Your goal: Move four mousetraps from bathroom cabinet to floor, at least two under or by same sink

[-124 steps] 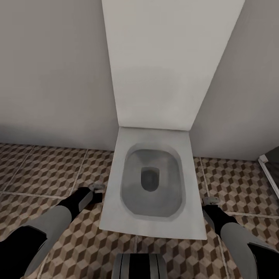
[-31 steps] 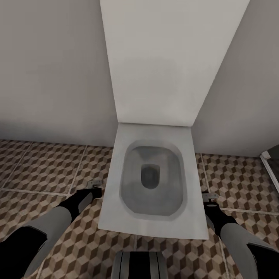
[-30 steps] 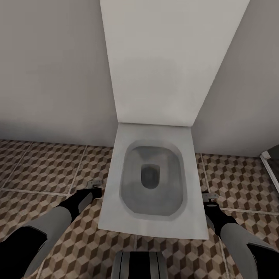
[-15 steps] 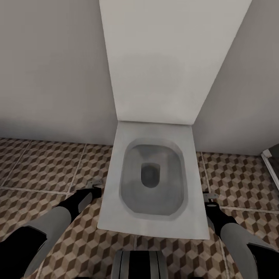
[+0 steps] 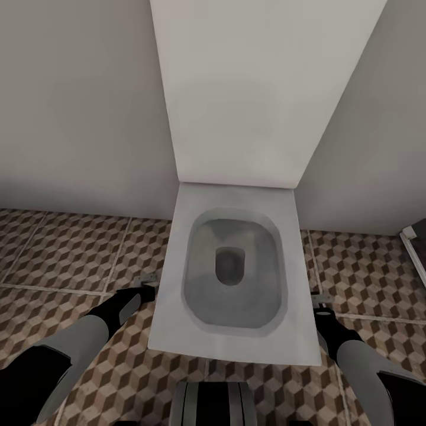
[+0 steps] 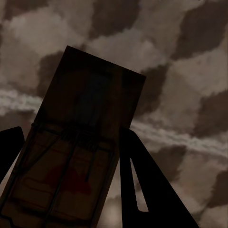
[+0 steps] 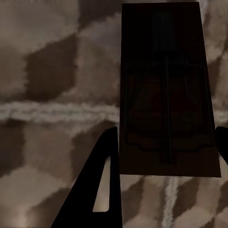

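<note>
One mousetrap (image 6: 80, 142), a tan board with dark wire and a red mark, sits between the fingers of my left gripper (image 6: 71, 175), which is shut on it just above the bathroom floor (image 6: 190, 95). A second mousetrap (image 7: 164, 85) is clamped the same way in my right gripper (image 7: 164, 166). In the head view the left gripper (image 5: 145, 283) hangs low at the toilet's left side and the right gripper (image 5: 321, 302) at its right side, both over the cube-patterned bathroom floor (image 5: 65, 254). The cabinet and the sink are out of view.
A white toilet (image 5: 171, 331) with its lid (image 5: 236, 89) raised stands straight ahead against a grey wall, between my two arms. A white frame edge (image 5: 414, 254) shows at the far right. My base (image 5: 213, 405) is right in front of the bowl.
The whole picture has shifted slightly, so the camera has moved a little. Both arms keep their places beside the toilet, each with its trap.
</note>
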